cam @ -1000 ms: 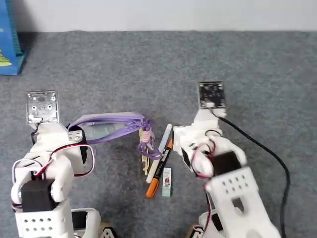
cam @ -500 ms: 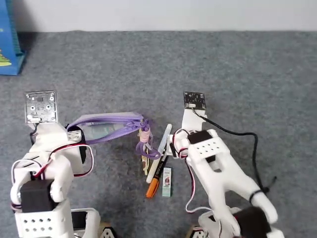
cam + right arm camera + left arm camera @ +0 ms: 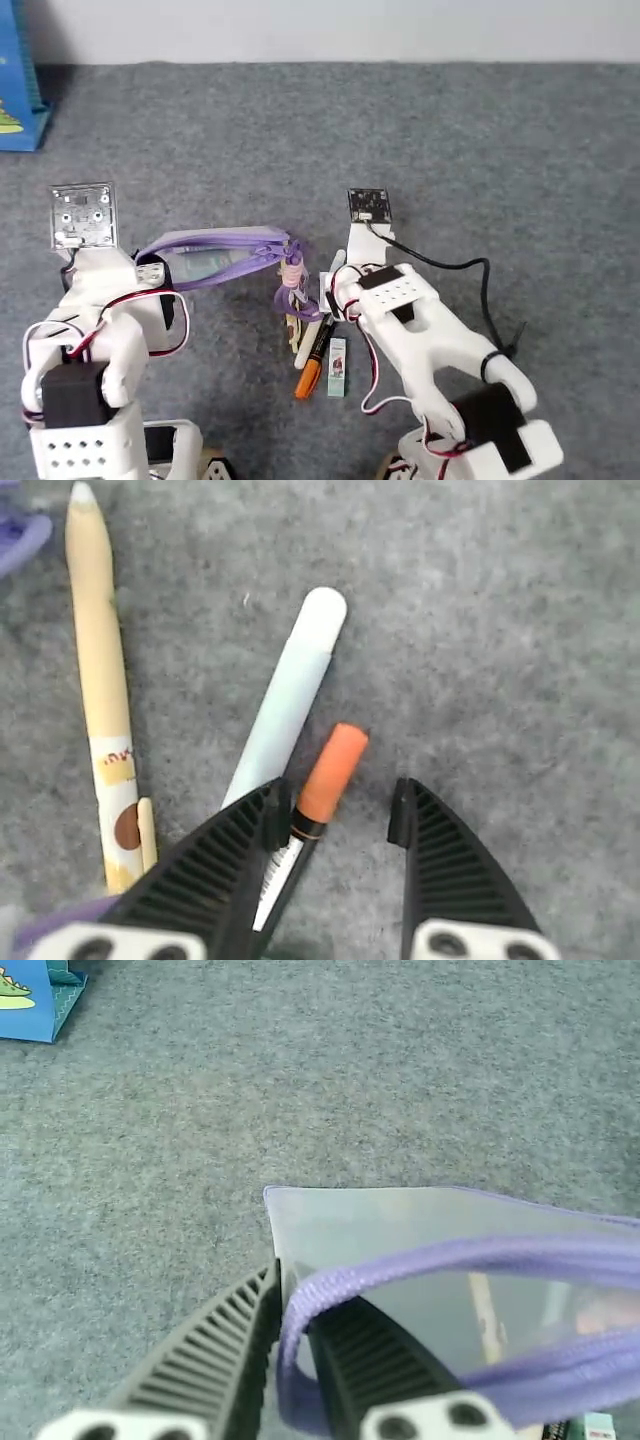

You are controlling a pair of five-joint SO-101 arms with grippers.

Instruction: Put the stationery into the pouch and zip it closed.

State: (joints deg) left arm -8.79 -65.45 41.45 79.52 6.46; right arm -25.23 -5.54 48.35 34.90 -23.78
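Observation:
A clear pouch (image 3: 215, 258) with a purple zip edge hangs tilted above the carpet, its mouth facing the pens. My left gripper (image 3: 290, 1295) is shut on the pouch's (image 3: 420, 1260) rim at its closed end. My right gripper (image 3: 335, 815) is open just above the carpet, and the orange cap of a black marker (image 3: 330, 765) lies between its fingers, close to one of them. A pale blue pen (image 3: 290, 695) and a beige pen (image 3: 100, 680) lie beside it. In the high view the marker (image 3: 312, 365) and a small eraser (image 3: 337, 367) lie beside the right arm.
A blue box (image 3: 15, 90) stands at the far left edge by the wall. A black cable (image 3: 470, 270) runs from the right arm. Open grey carpet lies beyond and to the right of both arms.
The right arm has swung left and stretched out low over the pens, bringing its gripper around the marker's cap. The left arm and the pouch have kept still.

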